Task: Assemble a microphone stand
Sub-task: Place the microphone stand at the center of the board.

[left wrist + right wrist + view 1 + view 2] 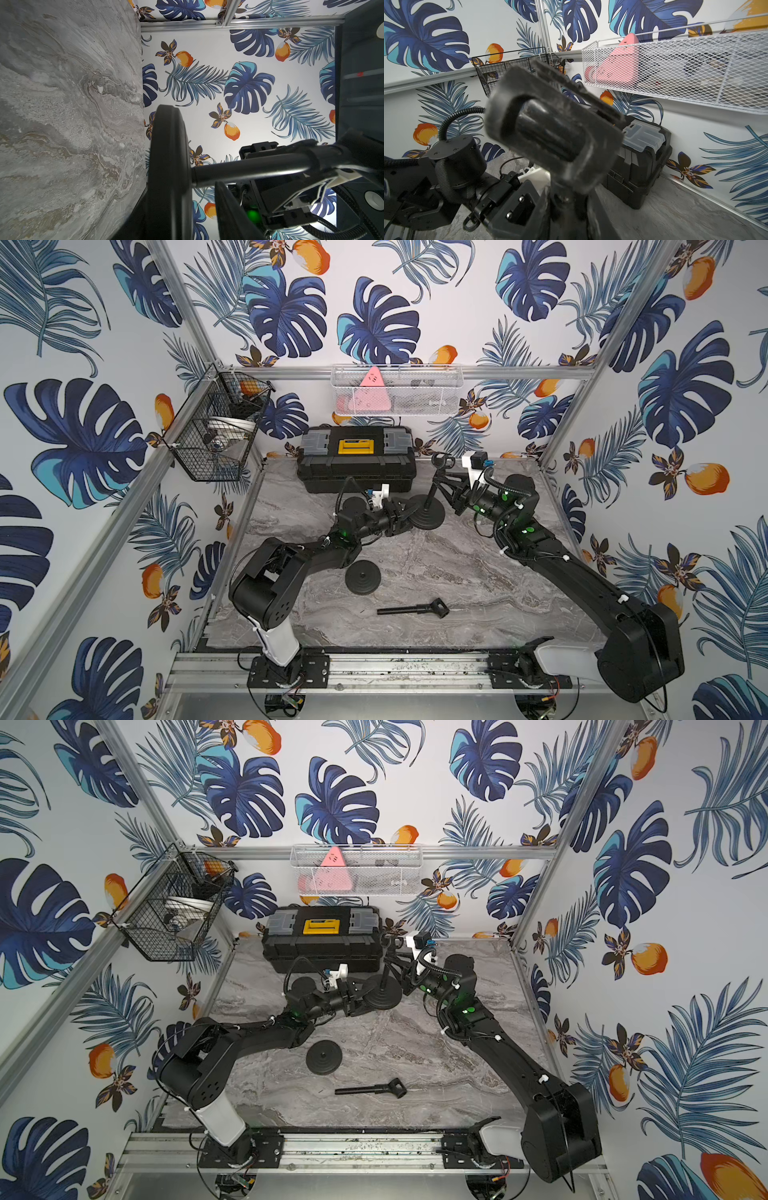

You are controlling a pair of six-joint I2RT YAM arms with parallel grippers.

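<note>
At the far left a black wire basket hangs from the frame. The left arm reaches over the grey marble bench. Just beside its forearm a loose round base lies flat, and a loose pole lies on its side nearer the front. A black toolbox sits against the back wall. In front of the toolbox's right end, the left arm's jaws stand partly apart around the rim of a second base. In the left wrist view the finger over that base's top face is clear of it. An upright pole meets this base at its centre and carries a clip on top. The right arm's jaws, coming in from the right, are clamped on that pole below the clip.
</note>
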